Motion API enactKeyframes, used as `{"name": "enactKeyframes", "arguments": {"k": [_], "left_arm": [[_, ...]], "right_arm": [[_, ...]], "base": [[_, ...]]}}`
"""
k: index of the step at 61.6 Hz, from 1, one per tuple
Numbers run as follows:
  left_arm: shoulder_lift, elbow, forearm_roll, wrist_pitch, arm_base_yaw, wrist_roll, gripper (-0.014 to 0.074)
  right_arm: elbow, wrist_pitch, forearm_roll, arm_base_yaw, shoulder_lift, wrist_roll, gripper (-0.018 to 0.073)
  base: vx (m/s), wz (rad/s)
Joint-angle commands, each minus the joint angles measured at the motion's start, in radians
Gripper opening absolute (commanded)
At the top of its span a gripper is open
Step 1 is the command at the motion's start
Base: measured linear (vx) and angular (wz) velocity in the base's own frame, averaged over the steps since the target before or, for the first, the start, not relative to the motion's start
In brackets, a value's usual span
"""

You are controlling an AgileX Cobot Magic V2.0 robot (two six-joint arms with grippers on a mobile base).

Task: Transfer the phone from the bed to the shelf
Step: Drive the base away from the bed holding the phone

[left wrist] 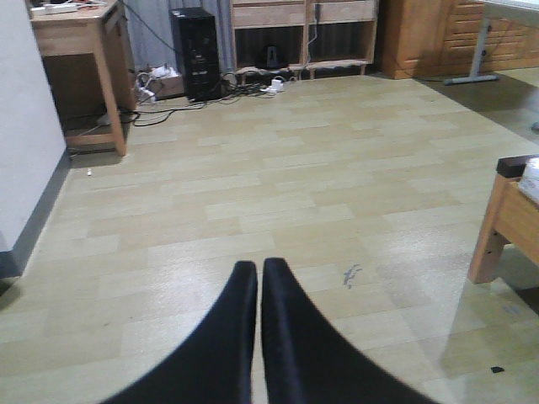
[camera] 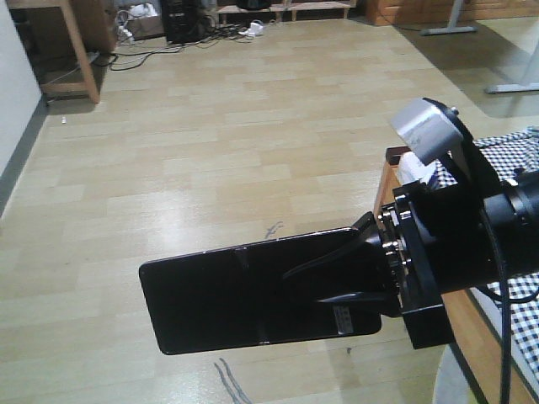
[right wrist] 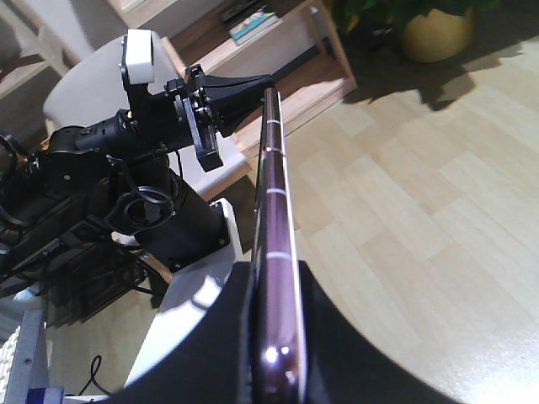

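The phone, a glossy black slab with a small white sticker near its gripped end, hangs flat-on over the wooden floor, clear of the bed at the right edge. My right gripper is shut on its right end. In the right wrist view the phone runs edge-on, pinkish rim showing, pinched between the two black fingers. The pale wood shelf with slanted uprights stands beyond it. My left gripper is shut with nothing in it, hovering above bare floor.
A reddish-brown wooden frame runs along the bed, its leg in the left wrist view. My left arm sits between the phone and the shelf. A potted plant, a desk and a black computer tower line the walls.
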Motion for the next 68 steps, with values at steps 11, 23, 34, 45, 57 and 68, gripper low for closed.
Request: {"name": "enactKeyframes", "arguments": {"k": [11, 23, 34, 45, 57, 68], "left_arm": [[-0.007, 0.002, -0.007, -0.073, -0.003, -0.004, 0.0001], [-0.007, 0.002, -0.007, -0.073, -0.003, -0.004, 0.0001], [-0.007, 0.002, -0.007, -0.073, -0.003, -0.004, 0.0001], [-0.007, 0.002, -0.007, -0.073, -0.003, -0.004, 0.0001], [-0.007, 0.002, -0.007, -0.073, -0.003, -0.004, 0.0001], [-0.007, 0.002, -0.007, -0.073, -0.003, -0.004, 0.0001]], "right_arm": [[-0.026, 0.074, 0.092, 0.001, -0.025, -0.009, -0.0001], [-0.026, 0.074, 0.091, 0.001, -0.025, -0.009, -0.0001], [-0.026, 0.074, 0.091, 0.001, -0.025, -0.009, -0.0001], [-0.026, 0.074, 0.091, 0.001, -0.025, -0.009, -0.0001], [-0.026, 0.074, 0.091, 0.001, -0.025, -0.009, -0.0001], [-0.026, 0.074, 0.091, 0.001, -0.025, -0.009, -0.0001]], "base": [[-0.04, 0.17], [0.01, 0.01], [0.04, -0.03], [0.06, -0.04], [0.07, 0.02], [0.09, 0.12]]}}
